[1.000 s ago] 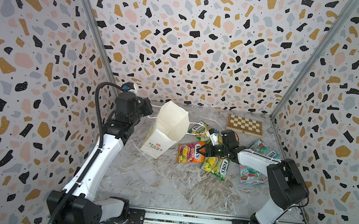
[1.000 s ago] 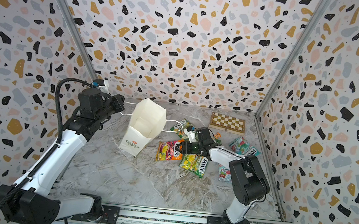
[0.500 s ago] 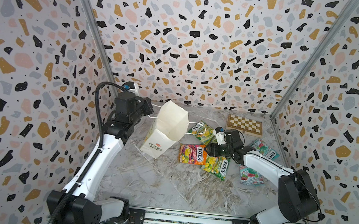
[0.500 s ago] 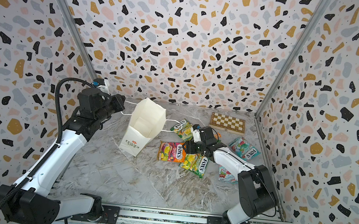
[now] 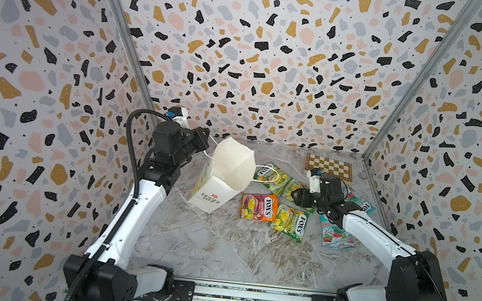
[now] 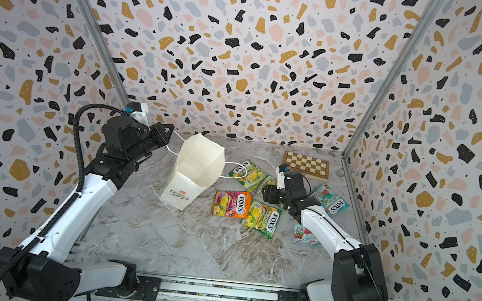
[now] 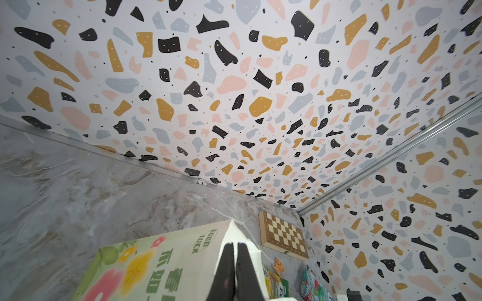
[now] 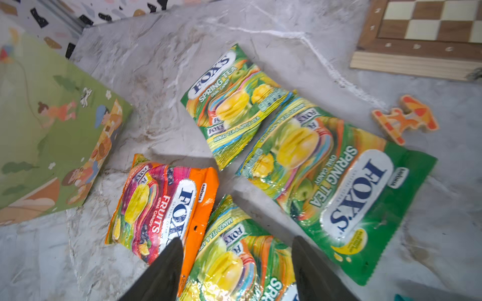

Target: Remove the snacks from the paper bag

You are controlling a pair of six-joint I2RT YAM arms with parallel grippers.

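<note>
The right gripper (image 8: 237,242) is shown with its jaws spread and nothing between them. It hovers low over a green-yellow FOX'S Spring Tea packet (image 5: 289,222), to the right of the paper bag (image 5: 225,171) in both top views. A second ago it was seen closer to the bag, at the pink-orange FOX'S Fruits packet (image 5: 258,206), which was then still tipped up. That packet has since been let go and is now laid flat on the marbled table (image 5: 222,248), just beside the bag's base and touching the Spring Tea packet. The gripper has been drawn back, away from the bag.

Two more Spring Tea packets (image 5: 271,173) (image 5: 291,188) are seen near the bag's mouth. Two teal-and-red packets (image 5: 336,236) (image 5: 359,201) lie farthest from the bag, partly hidden by the right arm. A chessboard (image 5: 329,167) and a small orange trinket (image 8: 407,120) lie beyond them.

The bag itself is kept tilted, base on the table and mouth open upward. On its left, the left gripper (image 5: 205,136) is seen with jaws pressed together, apparently pinching the thin white cord handle (image 5: 213,140), unchanged over the last second.

Six packets are thus counted outside the bag, and only bare white paper is seen inside it. The emptying is judged finished or nearly so, though the bag's deepest corner cannot be made out.
</note>
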